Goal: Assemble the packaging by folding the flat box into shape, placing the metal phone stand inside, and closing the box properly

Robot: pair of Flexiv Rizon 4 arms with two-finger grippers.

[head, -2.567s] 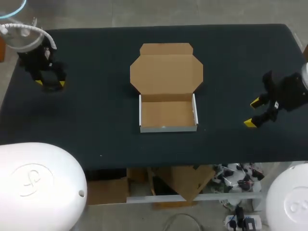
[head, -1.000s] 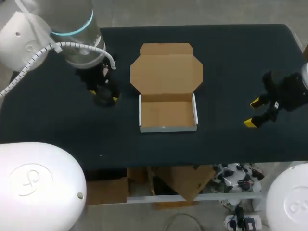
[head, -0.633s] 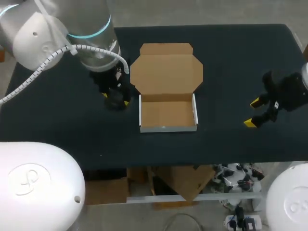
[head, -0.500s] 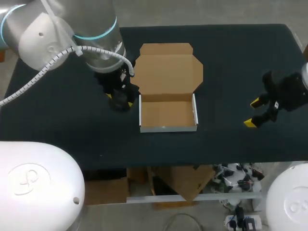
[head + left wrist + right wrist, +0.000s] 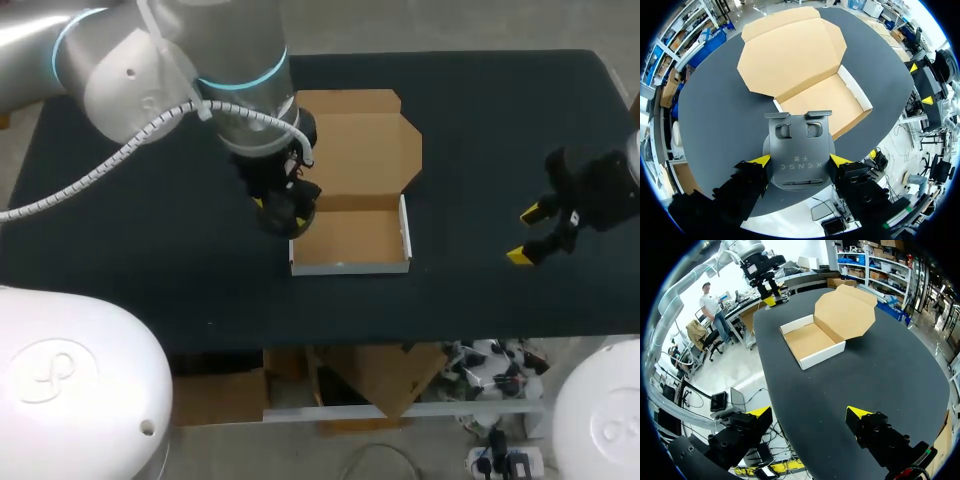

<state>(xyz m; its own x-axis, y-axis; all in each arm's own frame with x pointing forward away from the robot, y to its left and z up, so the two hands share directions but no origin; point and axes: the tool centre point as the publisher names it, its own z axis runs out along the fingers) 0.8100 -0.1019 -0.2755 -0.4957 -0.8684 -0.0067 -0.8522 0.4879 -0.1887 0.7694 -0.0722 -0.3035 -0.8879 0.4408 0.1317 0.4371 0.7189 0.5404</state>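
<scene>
The bench (image 5: 480,120) is covered with a dark, almost black, matte surface that reaches to all its edges. In the middle of it lies the box (image 5: 350,238), already folded into a shallow tray with white outer walls and a brown inside. Its lid (image 5: 360,150) is open and leans back, raised off the bench, on the far side of the tray, with a narrow flap along its far edge. The tray has nothing in it.

The left arm comes in from the far left, and the left gripper (image 5: 285,212) is above the left wall of the tray, near the corner where the lid joins. In the left wrist view its fingers (image 5: 760,160) are clenched on the phone stand (image 5: 799,145), a dark grey metal plate with two slots, one yellow tip on each side of it. The stand is in the air, not inside the box.

The right gripper (image 5: 530,235) is over the right part of the bench, well apart from the box. Its fingers (image 5: 760,412) are released and wide apart, with only the dark surface below them.
</scene>
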